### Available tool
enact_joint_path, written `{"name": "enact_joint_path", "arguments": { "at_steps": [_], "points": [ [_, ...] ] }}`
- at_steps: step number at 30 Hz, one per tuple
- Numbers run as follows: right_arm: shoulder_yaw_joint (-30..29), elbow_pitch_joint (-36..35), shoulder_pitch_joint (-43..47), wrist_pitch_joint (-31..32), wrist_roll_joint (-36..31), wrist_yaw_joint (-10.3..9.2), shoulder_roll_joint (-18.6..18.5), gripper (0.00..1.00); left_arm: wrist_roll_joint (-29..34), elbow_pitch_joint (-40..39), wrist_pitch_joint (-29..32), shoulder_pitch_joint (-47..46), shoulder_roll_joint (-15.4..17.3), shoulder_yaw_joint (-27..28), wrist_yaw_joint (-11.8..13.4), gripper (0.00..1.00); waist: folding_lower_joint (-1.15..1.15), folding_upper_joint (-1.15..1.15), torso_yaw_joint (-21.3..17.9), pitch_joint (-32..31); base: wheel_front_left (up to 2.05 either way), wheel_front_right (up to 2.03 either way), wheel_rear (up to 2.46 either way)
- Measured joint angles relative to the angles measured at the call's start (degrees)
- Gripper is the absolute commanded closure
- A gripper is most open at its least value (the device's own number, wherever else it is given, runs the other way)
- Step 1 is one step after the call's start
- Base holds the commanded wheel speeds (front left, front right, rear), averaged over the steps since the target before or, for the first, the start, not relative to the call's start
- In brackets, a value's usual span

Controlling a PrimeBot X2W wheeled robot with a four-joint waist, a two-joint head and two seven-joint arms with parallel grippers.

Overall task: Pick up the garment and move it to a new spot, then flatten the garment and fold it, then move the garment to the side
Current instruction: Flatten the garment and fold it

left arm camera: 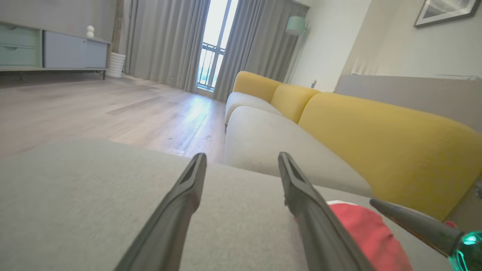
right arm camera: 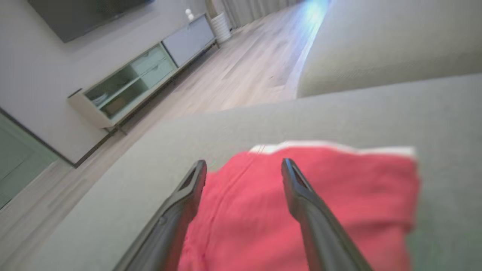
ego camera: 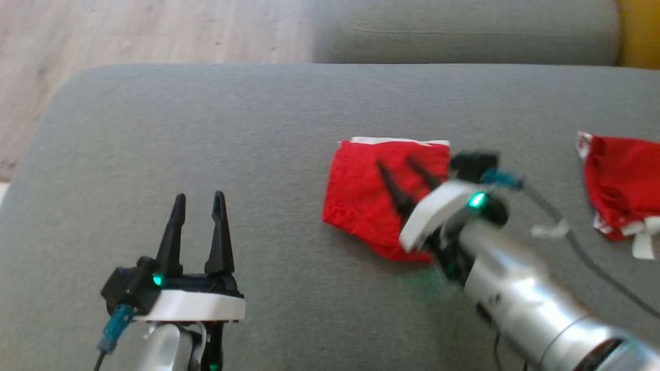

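Note:
The garment [ego camera: 356, 190] is a red cloth with a white band along its far edge, lying folded in a rough square near the middle of the grey cushion [ego camera: 206, 129]. My right gripper [ego camera: 395, 161] hovers over it, open, fingers spread above the red cloth and holding nothing. In the right wrist view the open right gripper [right arm camera: 244, 162] points across the garment [right arm camera: 339, 188]. My left gripper [ego camera: 199, 196] stands open over bare cushion at the lower left, well apart from the cloth. The left wrist view shows the left gripper [left arm camera: 242, 154] with the garment [left arm camera: 361, 233] at its right.
A second red garment [ego camera: 624, 180] with white trim lies crumpled at the cushion's right edge. A dark cable [ego camera: 593, 257] trails from my right arm. Another grey seat [ego camera: 464, 31] lies beyond, with yellow backrests [left arm camera: 376, 131]. Wooden floor [ego camera: 129, 31] lies off the cushion's far left.

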Motion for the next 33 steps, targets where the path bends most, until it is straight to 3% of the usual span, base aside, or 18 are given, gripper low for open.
{"name": "enact_joint_path", "arguments": {
  "at_steps": [3, 7, 11, 14, 20, 28, 29, 33],
  "points": [
    [-9.62, -0.55, -2.29, -0.27, -7.50, 0.00, -1.26, 0.00, 0.00, -2.18, -0.01, -0.07, 0.00, 0.30, -0.09, 0.00, 0.00, 0.00, -2.36, 0.19, 0.00, 0.00, 0.00],
    [-24.39, -6.79, -0.35, -0.31, -21.03, 0.00, -4.90, 0.00, -0.01, -4.38, -0.01, -0.41, 0.00, 0.44, -0.55, 0.00, 0.00, 0.00, -5.38, 0.63, 0.00, 0.00, 0.00],
    [-39.46, -16.99, 10.03, -0.46, -34.00, 0.00, -4.82, 0.00, -0.25, -6.02, -0.01, -1.14, -0.02, 0.33, -0.74, 0.00, 0.00, 0.00, -7.73, 1.08, 0.00, 0.00, 0.00],
    [-46.70, -24.63, 19.62, -0.46, -42.17, 0.00, -2.47, 0.00, -0.84, -6.62, -0.01, -1.20, -0.01, 0.46, -1.02, 0.00, 0.00, 0.00, -8.99, 1.30, 0.00, 0.00, 0.00],
    [-50.60, -33.45, 29.66, -0.45, -49.60, 0.00, 0.43, 0.00, 0.41, -4.80, -0.01, -0.81, -0.01, 0.45, -1.35, 0.00, 0.00, 0.00, -10.40, 1.51, 0.00, 0.00, 0.00],
    [-49.01, -37.71, 30.42, -0.11, -47.33, 0.00, 0.64, 0.00, 0.15, -4.21, -0.01, 0.08, -0.01, 1.12, -1.52, 0.00, 0.00, 0.00, -10.52, 2.07, 0.00, 0.00, 0.00],
    [-48.93, -38.09, 30.43, 0.37, -47.32, 0.00, 0.64, 0.98, 0.15, -4.22, -0.01, 0.05, -0.01, 1.08, -1.53, 0.00, 0.00, 0.00, -10.33, 2.28, 0.00, 0.00, 0.00],
    [-49.16, -39.62, 30.23, 0.96, -47.45, 0.00, 0.64, 1.00, 0.14, -4.21, -0.01, -0.63, 0.00, -0.21, -1.66, 0.00, 0.00, 0.00, -8.89, 3.62, 0.00, 0.00, 0.00]
  ]
}}
